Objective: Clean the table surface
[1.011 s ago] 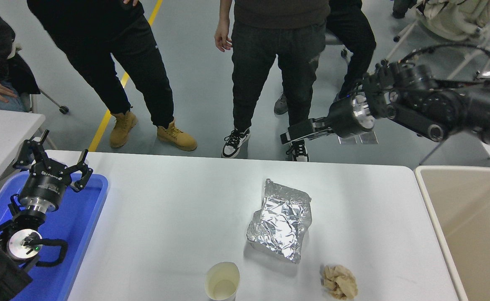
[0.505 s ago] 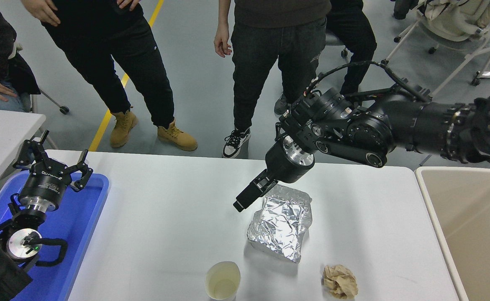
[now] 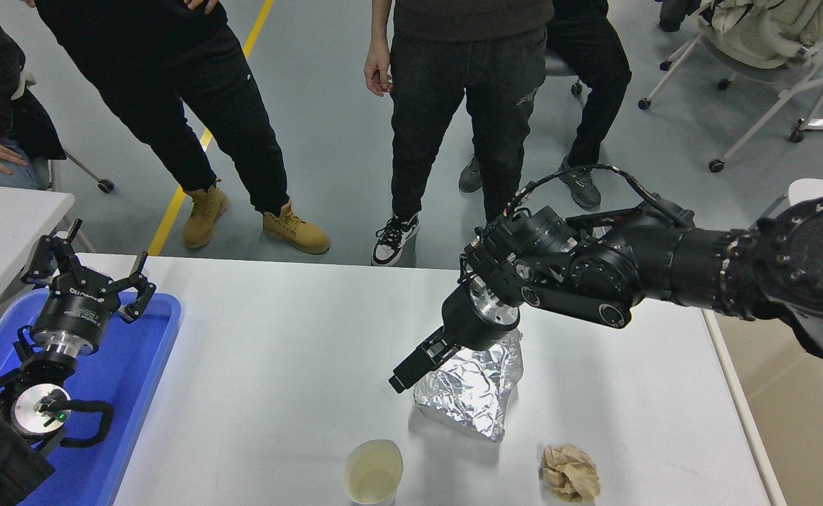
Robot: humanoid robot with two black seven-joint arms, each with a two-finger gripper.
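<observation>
The table surface [image 3: 277, 365] is a wide white top with rounded corners. On it lie a crumpled sheet of silver foil [image 3: 478, 393], an empty paper cup [image 3: 373, 472] at the near edge, and a ball of crumpled brown paper [image 3: 570, 473]. My right arm reaches in from the right, and its gripper [image 3: 402, 378] hangs well above the foil's upper left edge, pointing down and to the left. It is seen edge-on as one narrow bar. My left gripper [image 3: 98, 260] is parked open over the blue tray [image 3: 137, 365] at the lower left.
A beige bin [image 3: 798, 407] stands off the table's right edge. A smaller white table [image 3: 3, 218] is at the far left. Several people stand at the far side, with legs and shoes close to the table's back edge.
My right arm has swung from above the floor at the far right, down and left over the table to above the foil's upper left edge. The left arm has not moved.
</observation>
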